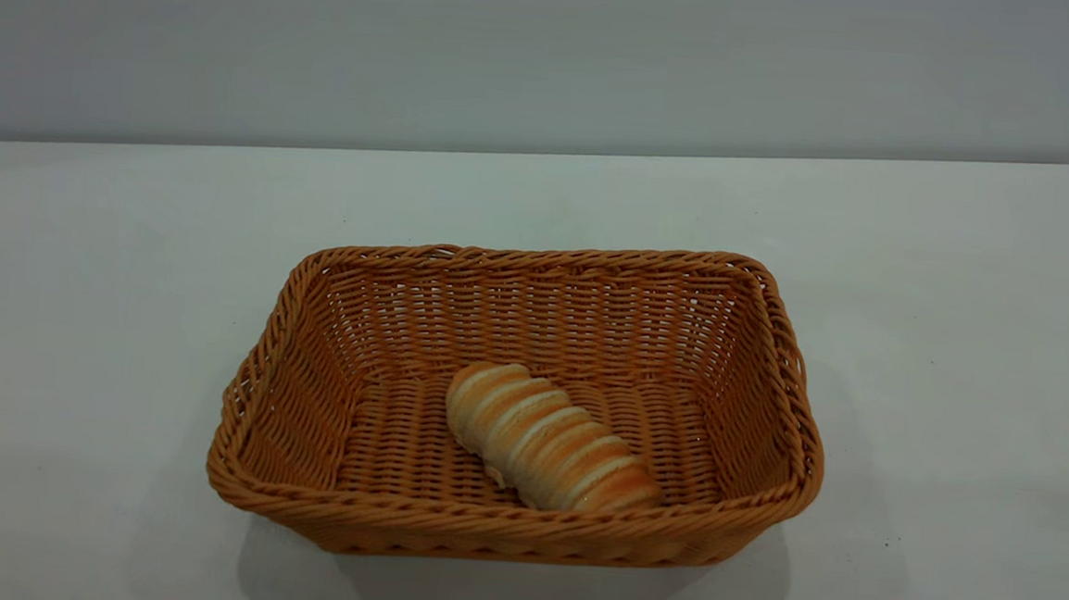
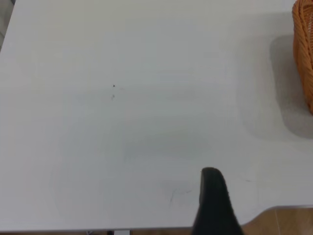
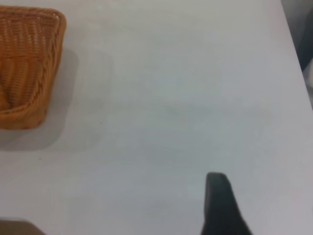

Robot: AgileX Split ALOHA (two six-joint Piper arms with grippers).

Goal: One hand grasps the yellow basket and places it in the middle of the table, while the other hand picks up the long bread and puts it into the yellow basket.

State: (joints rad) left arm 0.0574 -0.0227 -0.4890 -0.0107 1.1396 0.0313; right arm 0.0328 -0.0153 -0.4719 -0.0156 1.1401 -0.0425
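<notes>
The yellow basket (image 1: 777, 352), an orange-tan woven tray, stands in the middle of the white table (image 1: 89, 291). The long bread (image 1: 549, 438), golden-brown with pale ridges, lies aslant on the basket floor toward its near wall. Neither arm shows in the exterior view. In the left wrist view only a dark part of my left gripper (image 2: 212, 196) shows above bare table, well apart from the basket's end (image 2: 304, 54). In the right wrist view a dark part of my right gripper (image 3: 220, 200) shows above bare table, well apart from the basket's corner (image 3: 34, 63).
The table's edge (image 2: 274, 209) runs close to the left gripper, with brown floor beyond. Another table edge (image 3: 296, 54) shows in the right wrist view. A grey wall (image 1: 550, 50) stands behind the table.
</notes>
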